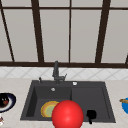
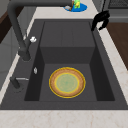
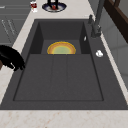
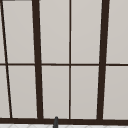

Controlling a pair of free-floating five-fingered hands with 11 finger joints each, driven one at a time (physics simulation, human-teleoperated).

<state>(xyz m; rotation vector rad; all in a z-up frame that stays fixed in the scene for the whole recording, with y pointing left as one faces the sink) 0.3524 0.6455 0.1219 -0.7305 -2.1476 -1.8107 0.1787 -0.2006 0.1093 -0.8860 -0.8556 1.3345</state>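
- Right hand (image 1: 91, 114): black, in the air over the front rim of the sink (image 1: 110, 117), on its right half. The fingers hang loose and slightly bent. They hold nothing and touch nothing.
- Same hand, left side view: it floats above the far front corner of the sink, with thumb and fingers drooping toward the rim.
- Sink: dark, with two parts. The deep basin is on the left and the shallow ribbed draining board (image 1: 87, 98) is on the right, just behind the hand.
- Plate (image 2: 67, 82): orange-yellow rim and green centre. It lies flat on the floor of the deep basin, well apart from the hand.
- Red ball (image 1: 67, 114): large. In the front view it overlaps the sink's front rim and the plate's right edge, just left of the hand. Whether it touches anything cannot be told.
- Faucet (image 1: 56, 71): dark, at the back rim.
- Surface (image 1: 15, 85): pale stone. A dark bowl (image 1: 7, 101) stands at the left and a blue dish (image 1: 125, 105) at the right edge.
- Window (image 4: 70, 62): dark frame, above the sink.
- Step, as judged: a free hover, with no grasp begun.
- Reach to the plate, as judged: it would call for travel leftward and down into the basin, then fingers worked under the low rim.
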